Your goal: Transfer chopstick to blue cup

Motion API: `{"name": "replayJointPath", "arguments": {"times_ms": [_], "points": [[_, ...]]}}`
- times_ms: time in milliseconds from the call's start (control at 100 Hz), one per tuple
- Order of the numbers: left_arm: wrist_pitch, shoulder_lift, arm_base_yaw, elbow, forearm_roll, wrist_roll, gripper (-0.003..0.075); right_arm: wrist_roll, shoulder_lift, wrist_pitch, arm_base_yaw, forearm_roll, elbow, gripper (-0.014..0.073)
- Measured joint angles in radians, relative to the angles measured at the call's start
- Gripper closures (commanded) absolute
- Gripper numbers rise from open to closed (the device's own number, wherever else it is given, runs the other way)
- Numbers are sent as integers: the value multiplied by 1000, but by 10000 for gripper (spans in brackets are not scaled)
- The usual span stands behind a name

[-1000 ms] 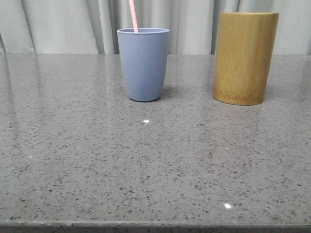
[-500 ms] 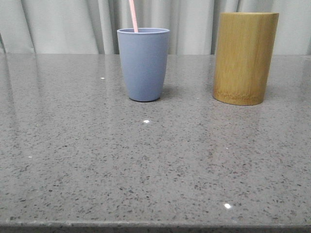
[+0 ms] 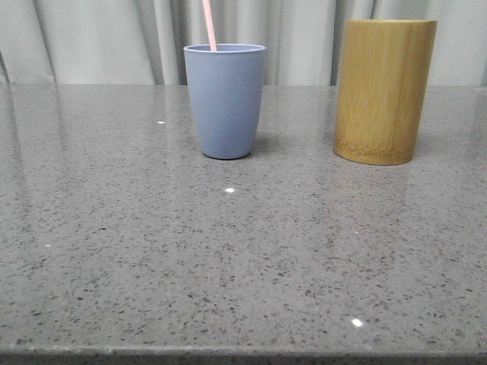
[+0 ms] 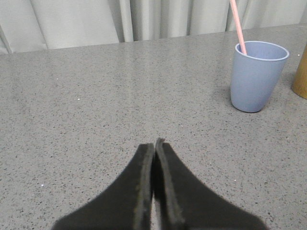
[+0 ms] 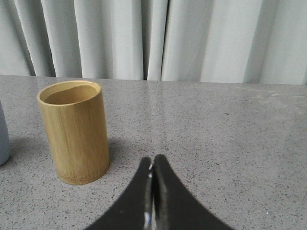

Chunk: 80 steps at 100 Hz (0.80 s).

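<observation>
**Chopstick in the cup, arms clear**

Nothing is shifting between the earlier front frames and now; the chopstick [image 3: 208, 24] is standing in the blue cup [image 3: 225, 100], leaning against its rim; we are judging the transfer done. The left end effector [image 4: 154, 149] and right end effector [image 5: 151, 165] are both sitting closed and empty above the bench [image 3: 228, 258], the right one near the bamboo holder [image 3: 383, 90].

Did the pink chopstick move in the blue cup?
No. The chopstick leans at the same spot inside the blue cup, equally far from the bamboo holder as before.
</observation>
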Motion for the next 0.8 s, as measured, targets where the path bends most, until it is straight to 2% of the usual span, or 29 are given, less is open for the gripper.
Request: {"name": "replayJointPath", "arguments": {"times_ms": [100, 200, 430, 600, 800], "points": [[-20, 0, 37, 21, -5, 0, 739, 0, 0, 0, 0, 0, 0, 664], [-95, 0, 109, 67, -56, 15, 739, 0, 0, 0, 0, 0, 0, 664], [-333, -25, 307, 227, -290, 262, 739, 0, 0, 0, 0, 0, 0, 664], [-452, -86, 420, 335, -318, 306, 739, 0, 0, 0, 0, 0, 0, 664], [-481, -176, 505, 440, -322, 309, 739, 0, 0, 0, 0, 0, 0, 664]]}}
